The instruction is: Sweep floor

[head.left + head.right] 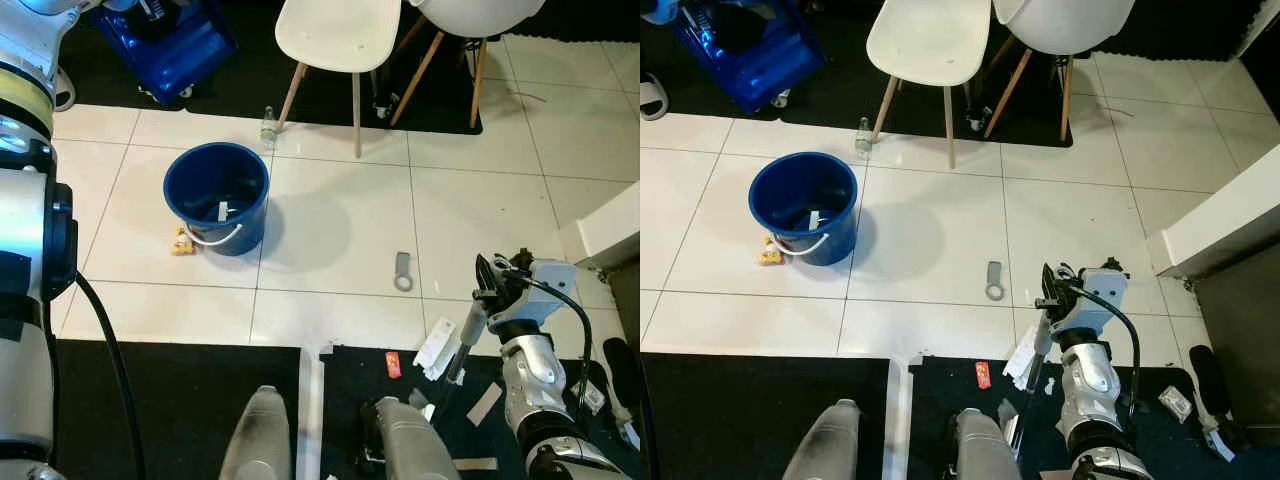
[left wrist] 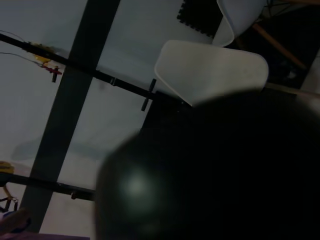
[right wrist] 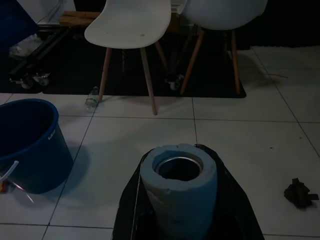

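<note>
A: Where is the right pincer (image 1: pixel 1048 290)?
B: Low on the robot's right side, over the edge where the white tiled floor (image 1: pixel 340 220) meets the black mat (image 1: pixel 180 400). Its black fingers are clamped round a handle (image 3: pixel 179 192) with a grey padded sleeve, which runs down toward the mat.

A: Is that the sweeping tool?
B: It looks like its shaft (image 1: pixel 452 370), a thin dark rod going down from the pincer to the mat. Its lower end I cannot make out.

A: And the left pincer?
B: The left arm (image 1: pixel 25 250) stands tall along the left edge of the head view. Its wrist camera is very dark, with a round black shape in front, so I cannot tell whether that pincer is open or closed.

A: What lies on the floor?
B: A blue bucket (image 1: pixel 217 197) with a white handle stands on the tiles, with a small yellow thing (image 1: pixel 182 243) touching its base. A grey flat piece with a ring end (image 1: pixel 402 271) lies on the tiles well apart from the bucket. A small clear bottle (image 1: pixel 267 125) stands beside a leg of the white chair (image 1: pixel 338 35); a second white chair (image 1: pixel 1065 20) stands next to it.

A: Any litter?
B: Yes, on the mat near the shaft: white paper scraps (image 1: pixel 435 348), a small red wrapper (image 1: pixel 393 365) and tan strips (image 1: pixel 485 403). A dark crumpled bit (image 3: pixel 300 192) lies on the tiles
</note>
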Controlling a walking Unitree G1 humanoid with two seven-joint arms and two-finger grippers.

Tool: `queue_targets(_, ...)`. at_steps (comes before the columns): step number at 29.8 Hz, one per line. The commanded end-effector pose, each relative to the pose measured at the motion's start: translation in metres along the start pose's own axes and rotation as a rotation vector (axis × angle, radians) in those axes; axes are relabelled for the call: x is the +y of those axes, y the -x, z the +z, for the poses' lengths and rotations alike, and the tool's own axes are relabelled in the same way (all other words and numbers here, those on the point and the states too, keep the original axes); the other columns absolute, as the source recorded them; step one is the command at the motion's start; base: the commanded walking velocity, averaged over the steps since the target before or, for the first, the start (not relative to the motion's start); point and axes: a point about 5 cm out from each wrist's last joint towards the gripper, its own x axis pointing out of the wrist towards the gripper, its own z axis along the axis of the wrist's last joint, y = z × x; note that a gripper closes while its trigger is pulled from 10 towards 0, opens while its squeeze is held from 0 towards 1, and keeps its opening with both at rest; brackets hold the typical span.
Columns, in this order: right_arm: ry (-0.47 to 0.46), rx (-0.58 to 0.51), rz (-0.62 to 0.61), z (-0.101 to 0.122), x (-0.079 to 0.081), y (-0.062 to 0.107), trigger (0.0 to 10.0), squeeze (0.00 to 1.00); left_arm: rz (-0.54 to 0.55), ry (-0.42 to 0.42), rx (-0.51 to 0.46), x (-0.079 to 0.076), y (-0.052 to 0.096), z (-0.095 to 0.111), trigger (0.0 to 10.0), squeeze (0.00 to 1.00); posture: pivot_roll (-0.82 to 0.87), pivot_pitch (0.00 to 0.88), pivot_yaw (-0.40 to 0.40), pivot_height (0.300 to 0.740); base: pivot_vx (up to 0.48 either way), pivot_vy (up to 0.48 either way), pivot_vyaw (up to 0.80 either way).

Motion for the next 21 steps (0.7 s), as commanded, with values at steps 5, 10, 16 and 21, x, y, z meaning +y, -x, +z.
queue_targets(5,-0.064,0.163,-0.049,-0.032,-0.004,0.023,10.0,0.0,0.167,-0.087,-0.07,0.033,0.008,0.014,10.0,0.0,0.2,0.112,-0.035,0.74,0.0,0.0,0.0)
queue_targets(10,-0.067,0.162,-0.049,-0.032,-0.002,0.022,10.0,0.0,0.244,-0.059,-0.128,0.04,0.01,0.021,10.0,0.0,0.2,0.113,-0.033,0.74,0.0,0.0,0.0)
queue_targets(16,-0.066,0.162,-0.05,-0.032,-0.003,0.022,10.0,0.0,0.253,-0.057,-0.13,0.035,0.01,0.018,10.0,0.0,0.19,0.114,-0.034,0.74,0.0,0.0,0.0)
queue_targets(21,-0.063,0.161,-0.051,-0.031,-0.004,0.021,10.0,0.0,0.277,-0.052,-0.125,0.039,0.012,0.017,10.0,0.0,0.19,0.111,-0.036,0.74,0.0,0.0,0.0)
